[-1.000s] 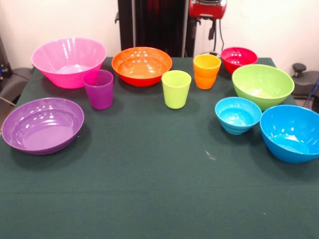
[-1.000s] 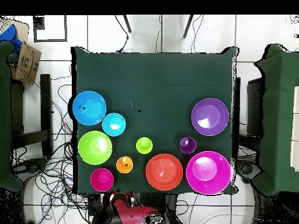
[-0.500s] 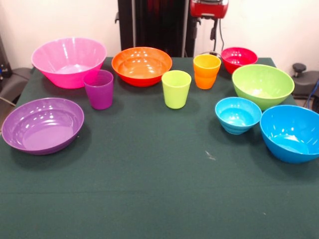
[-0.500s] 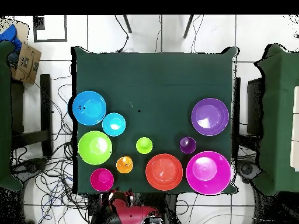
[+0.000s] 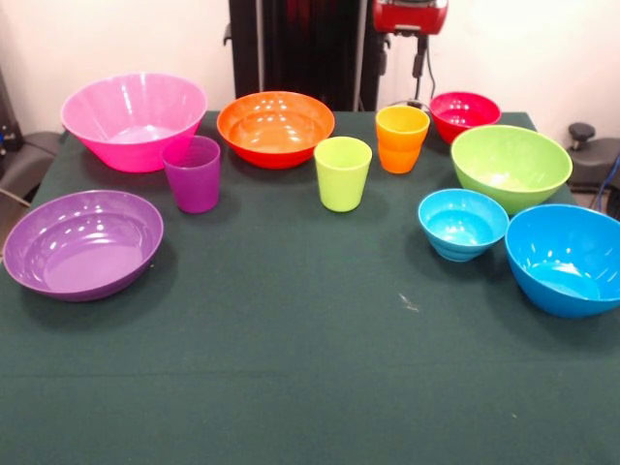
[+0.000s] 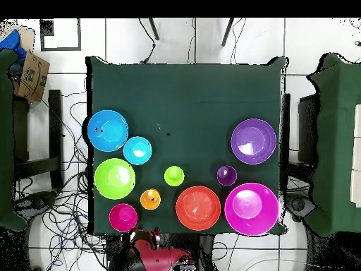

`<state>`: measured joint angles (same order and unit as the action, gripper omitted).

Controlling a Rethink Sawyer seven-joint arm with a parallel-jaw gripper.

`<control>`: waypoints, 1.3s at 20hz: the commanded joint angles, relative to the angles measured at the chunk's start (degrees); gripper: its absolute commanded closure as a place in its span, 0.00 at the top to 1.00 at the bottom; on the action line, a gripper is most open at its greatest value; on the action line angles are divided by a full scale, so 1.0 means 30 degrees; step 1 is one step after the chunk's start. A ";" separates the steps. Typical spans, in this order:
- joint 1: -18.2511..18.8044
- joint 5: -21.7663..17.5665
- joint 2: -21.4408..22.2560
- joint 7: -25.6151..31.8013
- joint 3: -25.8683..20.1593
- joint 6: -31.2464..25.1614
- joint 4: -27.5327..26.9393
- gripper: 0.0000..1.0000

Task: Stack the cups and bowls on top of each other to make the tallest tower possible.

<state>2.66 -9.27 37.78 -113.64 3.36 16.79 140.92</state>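
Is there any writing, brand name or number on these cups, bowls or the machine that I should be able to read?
None can be read.
The cups, such as the orange cup, and the bowls, such as the pink bowl, show plain colour with no print.
The red robot arm shows no legible marking.
The cardboard box beside the table carries dark marks, too small to read.

Cups: purple (image 5: 192, 172), lime (image 5: 343, 172), orange (image 5: 401, 139); cloth (image 5: 291, 368) dark green, perhaps teal.

The arm (image 5: 411, 15) is cut off at the top edge; its hand is visible.
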 commanded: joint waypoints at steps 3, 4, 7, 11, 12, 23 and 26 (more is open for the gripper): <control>-0.0271 0.1448 -0.0491 -0.3099 -0.1556 -0.1655 -0.2119 1.00; -0.0362 0.1511 -0.0507 -0.3079 -0.1507 -0.1643 -0.2157 1.00; -0.0446 0.1568 -0.0782 -0.3016 -0.1470 -0.1468 -0.2366 1.00; -0.0562 0.1589 -0.1121 -0.2930 -0.1362 -0.1249 -0.2607 1.00; -0.0583 0.1543 -0.1194 -0.2853 -0.1349 -0.1227 -0.2694 1.00; -0.0851 0.1400 -0.1581 -0.2824 -0.1095 -0.0851 -0.2935 1.00; -0.0854 0.1242 -0.1733 -0.2823 -0.1075 -0.0675 -0.2973 1.00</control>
<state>0.97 -8.50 37.12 -113.64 3.31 16.78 139.24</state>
